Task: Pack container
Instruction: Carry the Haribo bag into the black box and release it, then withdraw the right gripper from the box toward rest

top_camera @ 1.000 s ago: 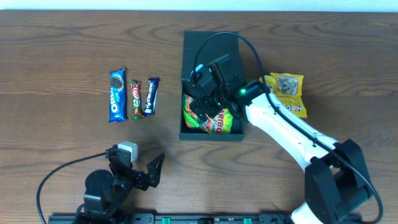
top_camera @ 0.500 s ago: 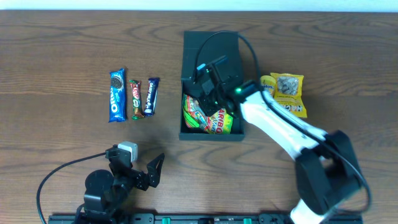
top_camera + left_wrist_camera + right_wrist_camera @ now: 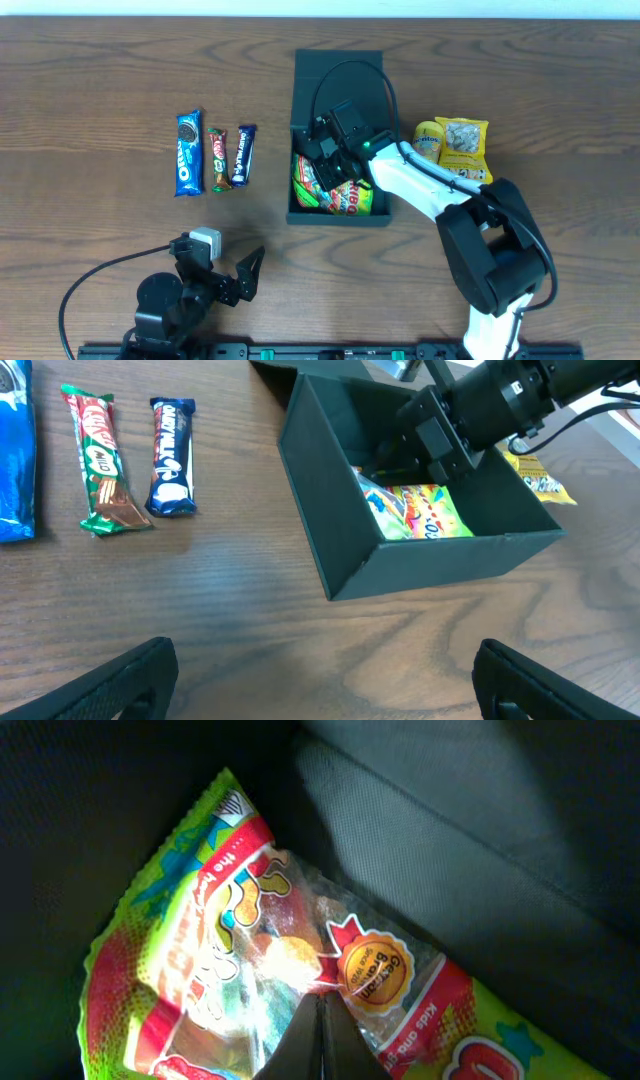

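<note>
The dark teal container (image 3: 340,221) stands open at the table's middle, its lid flap folded back. A bright green and red gummy bag (image 3: 352,200) lies inside it. My right gripper (image 3: 322,165) reaches down into the box. In the right wrist view its fingers (image 3: 321,1010) are pressed together, shut, just over the bag (image 3: 220,950), with nothing between them, and the box wall (image 3: 450,870) is behind. My left gripper (image 3: 222,262) rests near the front left edge, open and empty (image 3: 322,685), facing the container (image 3: 440,565).
A blue cookie packet (image 3: 187,152), a green and red wafer bar (image 3: 218,159) and a dark blue bar (image 3: 243,154) lie side by side left of the box. Yellow snack packets (image 3: 462,150) lie to its right. A cable loops over the box.
My right gripper has gone from open to shut and shifted a little left, farther into the box. The gummy bag lies in the box. The left arm has not moved.
</note>
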Controlling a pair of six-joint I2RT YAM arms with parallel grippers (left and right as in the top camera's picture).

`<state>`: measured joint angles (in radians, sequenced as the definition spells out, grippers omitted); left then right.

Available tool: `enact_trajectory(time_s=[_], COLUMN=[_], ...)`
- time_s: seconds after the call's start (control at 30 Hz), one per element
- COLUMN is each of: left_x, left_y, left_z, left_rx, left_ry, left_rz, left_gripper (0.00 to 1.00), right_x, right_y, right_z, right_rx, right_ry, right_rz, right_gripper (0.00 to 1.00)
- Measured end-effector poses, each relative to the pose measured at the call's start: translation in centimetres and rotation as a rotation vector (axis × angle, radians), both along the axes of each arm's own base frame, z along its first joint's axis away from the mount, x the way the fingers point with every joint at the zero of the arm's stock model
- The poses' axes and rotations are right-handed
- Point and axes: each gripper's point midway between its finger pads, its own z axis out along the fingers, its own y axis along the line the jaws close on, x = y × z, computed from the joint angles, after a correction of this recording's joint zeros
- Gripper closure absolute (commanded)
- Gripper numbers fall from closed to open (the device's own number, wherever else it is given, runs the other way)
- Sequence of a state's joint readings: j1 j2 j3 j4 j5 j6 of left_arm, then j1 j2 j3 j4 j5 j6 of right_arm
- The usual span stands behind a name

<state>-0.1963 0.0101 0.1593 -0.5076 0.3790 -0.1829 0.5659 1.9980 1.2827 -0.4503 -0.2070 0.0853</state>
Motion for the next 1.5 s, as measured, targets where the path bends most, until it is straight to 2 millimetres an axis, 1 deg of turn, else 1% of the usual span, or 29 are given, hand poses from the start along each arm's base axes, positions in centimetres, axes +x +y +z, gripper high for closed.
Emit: enact_trajectory(time_s=[0.27,0.37,0.43,0.5,0.53,0.6,0.63,0.67,0.77,0.83,0.87,0.9,1.0,1.13,1.23,1.37,1.5], left_x=[0.0,0.0,0.0,0.0,0.0,0.0,0.0,0.0,0.0,0.0,0.0,0.0,0.0,0.1,-0.4,-0.9,-0.5], left_y=[0.0,0.0,0.0,0.0,0.0,0.0,0.0,0.0,0.0,0.0,0.0,0.0,0.0,-0.1,-0.6,-1.6,-2.0], left_z=[0.0,0.0,0.0,0.0,0.0,0.0,0.0,0.0,0.0,0.0,0.0,0.0,0.0,0.2,0.1,0.4,1.6], left_rx=[0.000,0.000,0.000,0.000,0.000,0.000,0.000,0.000,0.000,0.000,0.000,0.000,0.000,-0.028,-0.141,-0.288,-0.403], left_ry=[0.000,0.000,0.000,0.000,0.000,0.000,0.000,0.000,0.000,0.000,0.000,0.000,-0.002,0.006,0.084,0.175,0.188], left_rz=[0.000,0.000,0.000,0.000,0.000,0.000,0.000,0.000,0.000,0.000,0.000,0.000,0.000,0.009,0.026,0.032,0.052], left_gripper=[0.05,0.05,0.05,0.05,0.05,0.05,0.05,0.05,0.05,0.05,0.05,0.05,0.05,0.05,0.05,0.05,0.05], right_x=[-1.0,-1.2,-1.3,-1.3,-1.3,-1.6,-1.9,-2.5,-4.6,-6.2,-6.7,-7.7,-10.0,-12.1,-13.7,-15.9,-18.1], right_y=[-0.4,-0.5,-0.5,-0.4,-0.4,-0.6,-0.8,-1.3,-2.9,-4.5,-5.1,-5.8,-7.3,-8.5,-9.5,-10.7,-12.0], right_z=[-0.1,0.5,1.6,4.0,5.6,9.1,11.3,13.5,18.1,20.4,21.1,21.3,21.0,20.9,20.7,19.5,18.4], right_rx=[-0.014,-0.011,0.001,0.030,0.046,0.083,0.106,0.123,0.159,0.170,0.171,0.157,0.120,0.089,0.084,0.113,0.140], right_ry=[0.046,0.044,0.030,-0.009,-0.035,-0.090,-0.124,-0.151,-0.200,-0.221,-0.224,-0.204,-0.144,-0.094,-0.090,-0.133,-0.149], right_rz=[0.003,0.003,0.005,0.006,0.007,0.006,0.006,0.004,-0.004,-0.020,-0.026,-0.031,-0.035,-0.034,-0.032,-0.035,-0.058], right_gripper=[0.99,0.99,0.99,0.99,0.99,0.99,0.99,0.99,0.99,0.98,0.98,0.98,0.98,0.99,0.99,0.98,0.99])
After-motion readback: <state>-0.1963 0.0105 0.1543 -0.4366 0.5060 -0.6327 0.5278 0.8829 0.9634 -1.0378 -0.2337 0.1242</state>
